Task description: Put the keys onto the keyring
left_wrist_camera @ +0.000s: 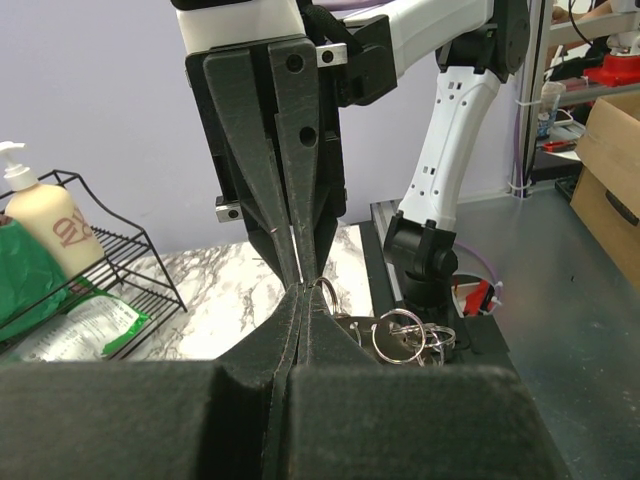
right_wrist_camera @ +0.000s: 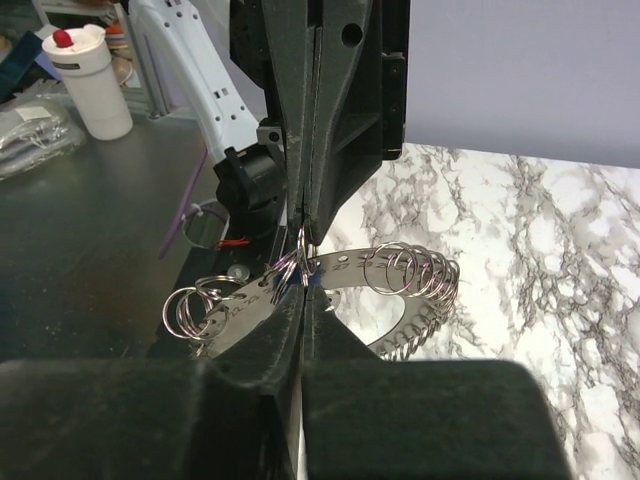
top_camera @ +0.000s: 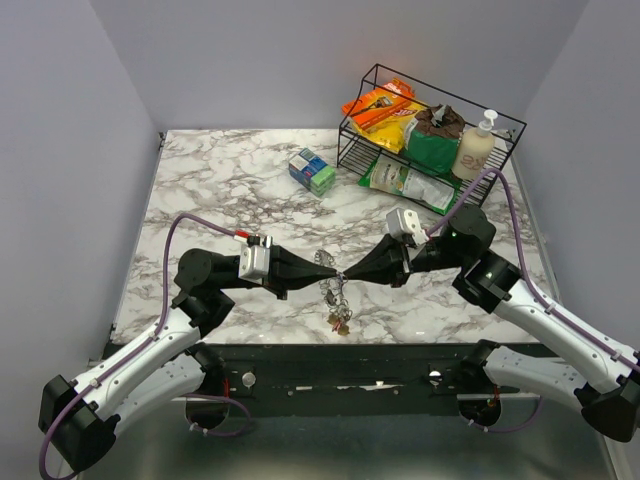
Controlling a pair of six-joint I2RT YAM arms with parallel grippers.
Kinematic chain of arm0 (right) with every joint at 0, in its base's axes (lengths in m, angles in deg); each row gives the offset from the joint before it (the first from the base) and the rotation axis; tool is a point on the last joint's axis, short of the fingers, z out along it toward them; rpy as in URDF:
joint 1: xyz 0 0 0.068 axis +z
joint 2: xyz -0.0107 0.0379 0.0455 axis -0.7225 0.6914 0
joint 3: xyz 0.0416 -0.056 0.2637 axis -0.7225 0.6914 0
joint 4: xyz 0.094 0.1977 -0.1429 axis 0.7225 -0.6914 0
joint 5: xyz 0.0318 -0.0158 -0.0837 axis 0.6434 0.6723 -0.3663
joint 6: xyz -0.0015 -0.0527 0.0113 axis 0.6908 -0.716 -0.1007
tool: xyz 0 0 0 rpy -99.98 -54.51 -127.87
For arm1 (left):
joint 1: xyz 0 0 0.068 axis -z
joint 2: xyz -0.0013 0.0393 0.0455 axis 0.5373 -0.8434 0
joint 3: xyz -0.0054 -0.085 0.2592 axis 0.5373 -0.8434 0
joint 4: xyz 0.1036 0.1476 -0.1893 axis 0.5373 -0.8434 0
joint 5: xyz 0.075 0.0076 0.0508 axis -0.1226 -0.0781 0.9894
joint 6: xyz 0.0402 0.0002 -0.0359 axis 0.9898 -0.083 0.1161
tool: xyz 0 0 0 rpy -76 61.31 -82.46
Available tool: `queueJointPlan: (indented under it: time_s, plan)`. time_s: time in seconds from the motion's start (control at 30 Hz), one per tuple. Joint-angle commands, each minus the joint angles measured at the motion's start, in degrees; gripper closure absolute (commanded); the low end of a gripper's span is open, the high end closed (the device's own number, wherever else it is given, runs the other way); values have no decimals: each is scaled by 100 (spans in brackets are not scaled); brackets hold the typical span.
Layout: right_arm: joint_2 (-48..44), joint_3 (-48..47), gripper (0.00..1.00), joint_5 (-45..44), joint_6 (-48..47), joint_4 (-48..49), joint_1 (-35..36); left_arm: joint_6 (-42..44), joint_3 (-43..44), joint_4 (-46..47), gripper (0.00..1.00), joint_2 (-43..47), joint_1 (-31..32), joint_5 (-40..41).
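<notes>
Right gripper and left gripper, both clamped shut, are pinching the keyring; uneven pulling is risking dropping keys dangling at six o'clock.

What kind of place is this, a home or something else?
Probably a robot lab bench, not a home: a left arm and a right arm are bolted to a marble-patterned table walled by plain grey panels, with cardboard boxes beyond.

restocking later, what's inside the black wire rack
Orange snack packets, a green bag, a pump bottle and a pale pouch; anything behind or beneath them is covered.
</notes>
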Motion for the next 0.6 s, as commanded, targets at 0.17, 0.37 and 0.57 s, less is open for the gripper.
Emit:
queueJointPlan:
  time_s: [0.17, 0.37, 0.57]
  plan:
    - [76, 23, 99, 267, 108, 144, -2, -30, 163, 310, 100, 26, 11, -9]
    - [129, 67, 99, 302, 117, 100, -2, -39, 181, 327, 100, -18, 11, -26]
    - [199, 75, 99, 311, 91, 82, -2, -56, 190, 336, 100, -45, 11, -35]
